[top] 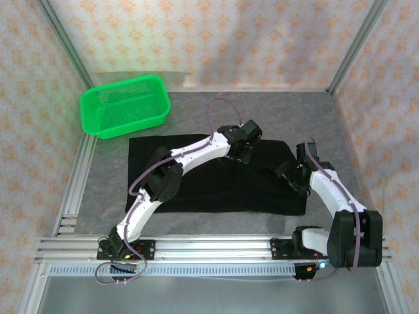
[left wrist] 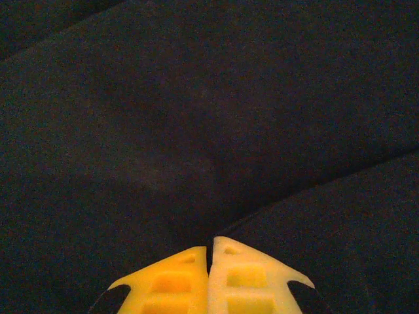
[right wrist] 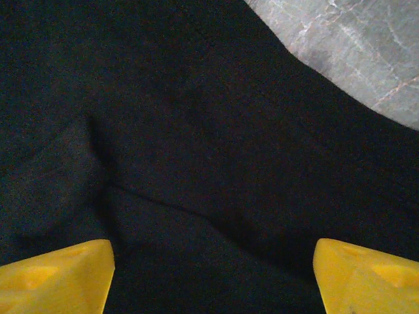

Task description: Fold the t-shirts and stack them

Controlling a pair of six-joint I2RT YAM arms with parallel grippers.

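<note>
A plain black t-shirt lay spread on the grey table as a wide, roughly rectangular sheet, long side running left to right, its near edge close to the table's front. No print or marking showed on the cloth. In the left wrist view the t-shirt was smooth, with one layer's edge running diagonally from bottom centre up to the right. In the right wrist view the t-shirt had soft creases, and its curved edge met bare table at upper right.
</note>
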